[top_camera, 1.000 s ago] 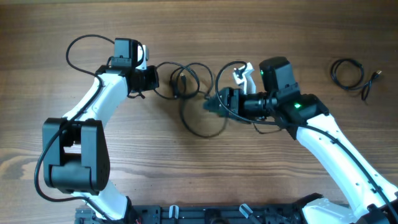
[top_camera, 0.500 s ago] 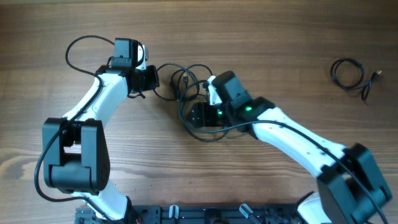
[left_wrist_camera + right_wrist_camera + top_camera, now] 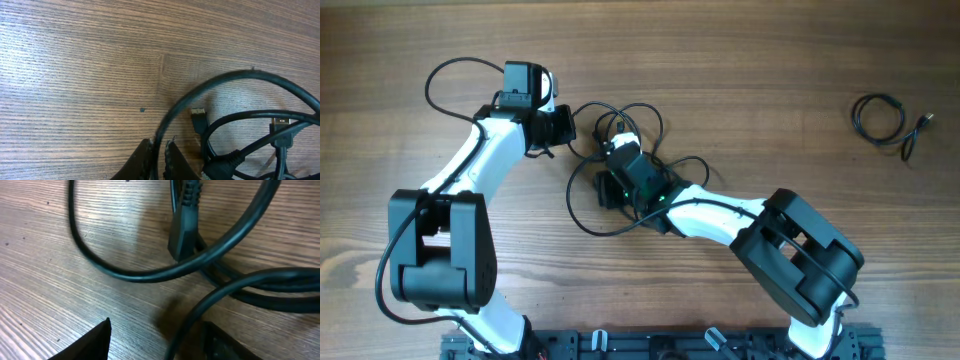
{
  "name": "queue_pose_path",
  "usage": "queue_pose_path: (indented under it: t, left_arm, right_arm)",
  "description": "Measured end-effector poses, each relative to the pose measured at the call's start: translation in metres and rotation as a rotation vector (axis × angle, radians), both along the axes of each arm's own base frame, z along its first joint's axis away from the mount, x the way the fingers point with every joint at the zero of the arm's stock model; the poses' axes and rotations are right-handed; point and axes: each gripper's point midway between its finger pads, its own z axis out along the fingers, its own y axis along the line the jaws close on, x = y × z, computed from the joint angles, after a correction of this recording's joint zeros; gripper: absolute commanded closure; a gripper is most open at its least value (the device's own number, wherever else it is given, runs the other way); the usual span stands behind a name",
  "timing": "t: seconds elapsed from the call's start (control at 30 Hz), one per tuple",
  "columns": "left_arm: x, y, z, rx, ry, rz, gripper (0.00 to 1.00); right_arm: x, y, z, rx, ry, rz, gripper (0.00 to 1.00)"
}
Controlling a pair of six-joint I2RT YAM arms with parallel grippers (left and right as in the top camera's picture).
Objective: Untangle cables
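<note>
The tangled black cables (image 3: 612, 132) lie in overlapping loops at the table's middle. My left gripper (image 3: 563, 127) is at the tangle's left edge. In the left wrist view it (image 3: 159, 161) is shut on one strand of a cable (image 3: 240, 76), next to a small USB plug (image 3: 198, 118). My right gripper (image 3: 606, 188) is just below the knot, its arm reaching far left. In the right wrist view it (image 3: 160, 340) is open, with a cable strand (image 3: 186, 326) running between its fingers. Another loop (image 3: 150, 274) and a plug (image 3: 184, 230) lie ahead of it.
A separate coiled black cable (image 3: 858, 115) lies at the far right of the wooden table (image 3: 770, 60). The left arm's own thick wire (image 3: 440, 75) loops at the upper left. The arm bases stand along the front edge.
My right arm has swung left across the tangle, from its right side to below the knot. A cable loop has shifted left with it. The left arm has not moved.
</note>
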Motion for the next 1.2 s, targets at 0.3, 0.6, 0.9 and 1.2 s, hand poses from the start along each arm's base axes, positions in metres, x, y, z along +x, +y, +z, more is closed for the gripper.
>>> queue_pose_path:
  t: [0.3, 0.6, 0.9, 1.2]
  left_arm:
    - [0.000, 0.000, 0.000, 0.000, 0.000, 0.000, 0.88]
    - [-0.002, -0.016, 0.004, -0.065, -0.007, -0.079, 0.40]
    - [-0.010, -0.069, 0.013, -0.118, -0.107, -0.400, 0.30]
    - [-0.005, -0.045, -0.002, 0.023, -0.064, -0.226, 0.06]
  right_arm:
    - [-0.026, 0.018, 0.006, 0.148, 0.167, 0.128, 0.96]
    - [-0.041, 0.002, 0.145, 0.584, 0.270, 0.414, 0.96]
    - [-0.085, -0.007, 0.193, 0.798, 0.405, 0.735, 0.96]
    - [-0.065, -0.036, 0.213, 0.876, 0.453, 0.718, 0.96]
